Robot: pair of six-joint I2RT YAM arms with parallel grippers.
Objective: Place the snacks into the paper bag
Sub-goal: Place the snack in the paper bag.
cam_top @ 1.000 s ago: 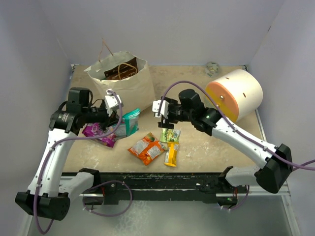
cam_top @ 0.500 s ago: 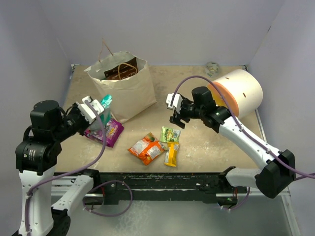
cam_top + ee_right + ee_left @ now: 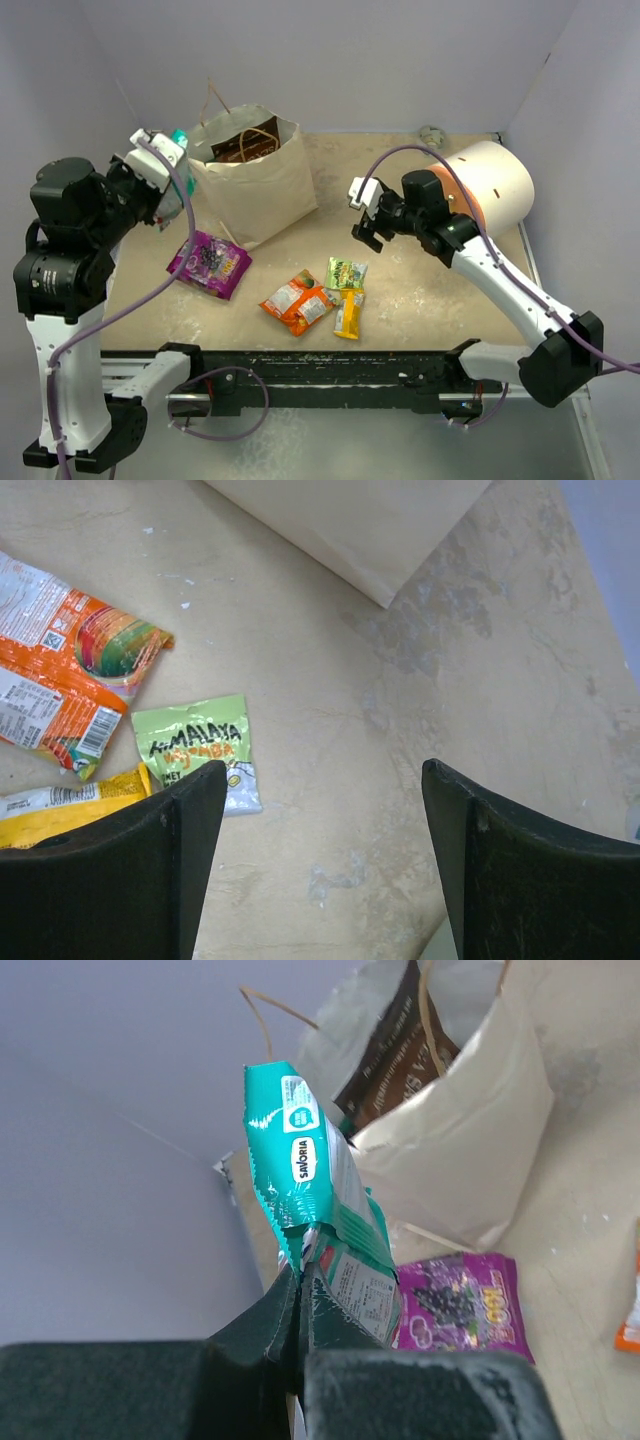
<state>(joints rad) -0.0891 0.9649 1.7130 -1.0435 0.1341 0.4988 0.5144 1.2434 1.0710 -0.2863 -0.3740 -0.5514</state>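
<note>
Teal packet (image 3: 315, 1185) held up beside the paper bag (image 3: 470, 1150).
My left gripper (image 3: 300, 1265) pinches it tight, up high, just left of the bag. My right gripper (image 3: 320, 790) is spread wide, near the green packet (image 3: 195, 745).

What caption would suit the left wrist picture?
Left gripper pinches a teal packet near the paper bag, purple packet on the table.
</note>
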